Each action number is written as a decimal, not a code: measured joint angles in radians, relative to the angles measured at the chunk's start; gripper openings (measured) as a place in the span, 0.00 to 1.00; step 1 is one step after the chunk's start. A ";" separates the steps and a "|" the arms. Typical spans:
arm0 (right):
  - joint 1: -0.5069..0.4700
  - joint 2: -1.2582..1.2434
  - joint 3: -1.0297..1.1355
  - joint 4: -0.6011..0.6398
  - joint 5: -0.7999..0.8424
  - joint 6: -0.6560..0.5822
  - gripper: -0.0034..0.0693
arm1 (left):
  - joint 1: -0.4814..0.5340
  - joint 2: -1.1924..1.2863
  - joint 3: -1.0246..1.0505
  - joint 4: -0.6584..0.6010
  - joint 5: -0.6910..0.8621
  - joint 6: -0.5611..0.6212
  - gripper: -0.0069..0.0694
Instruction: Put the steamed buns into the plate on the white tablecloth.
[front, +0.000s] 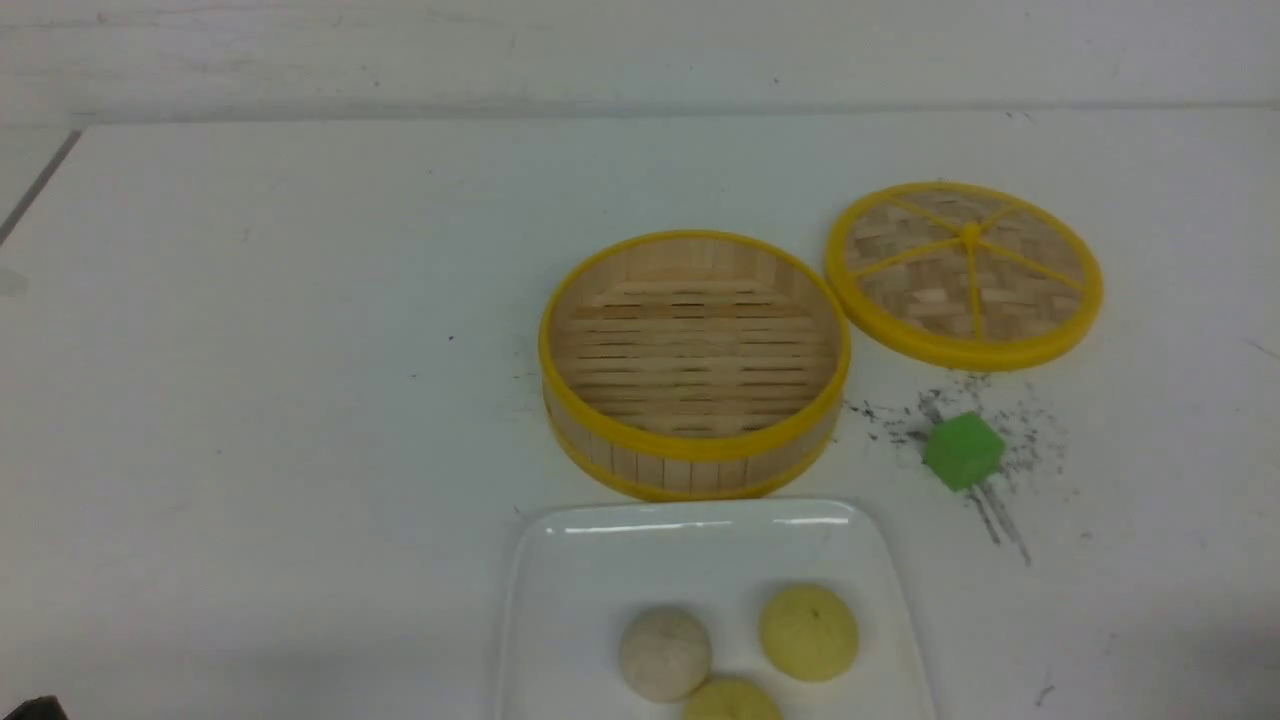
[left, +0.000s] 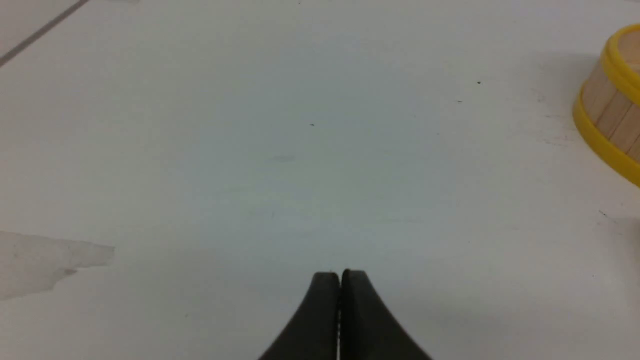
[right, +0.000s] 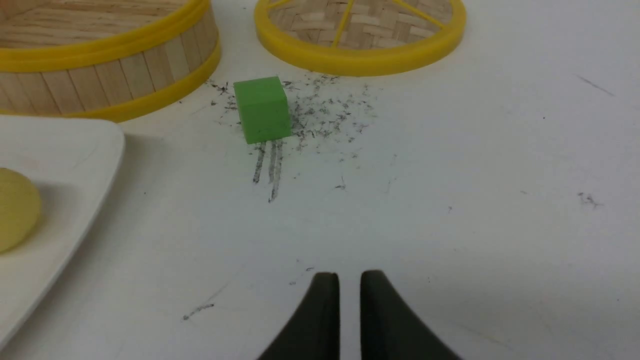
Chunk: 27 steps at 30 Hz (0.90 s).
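The white rectangular plate (front: 700, 525) lies on the white tablecloth (front: 250, 350) at the near edge of the front view. It holds a cream-white steamed bun (front: 664, 652) and two pale yellow buns (front: 808, 632) (front: 732, 702). The right wrist view shows the plate's corner (right: 75, 150) and one yellow bun (right: 15, 207). My left gripper (left: 340, 275) is shut and empty over bare cloth. My right gripper (right: 349, 275) is all but shut, with a narrow gap, and empty, apart from the plate. Only a dark tip of my left gripper shows in the front view.
The round yellow-rimmed bamboo steamer (front: 690, 455) stands empty just beyond the plate; it also shows in both wrist views (left: 610, 110) (right: 100, 85). Its woven lid (front: 965, 275) lies to the right. A green cube (front: 962, 450) (right: 262, 109) sits among dark scuffs near the lid.
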 joint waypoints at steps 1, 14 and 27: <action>0.000 0.000 0.000 0.000 0.000 0.000 0.18 | -0.002 0.000 0.000 0.005 0.004 0.000 0.13; -0.001 0.000 0.000 0.000 0.000 0.000 0.20 | -0.005 0.000 -0.001 0.010 0.011 0.000 0.13; -0.001 0.000 0.000 -0.001 0.000 0.000 0.22 | -0.005 0.000 -0.001 0.021 0.013 -0.001 0.14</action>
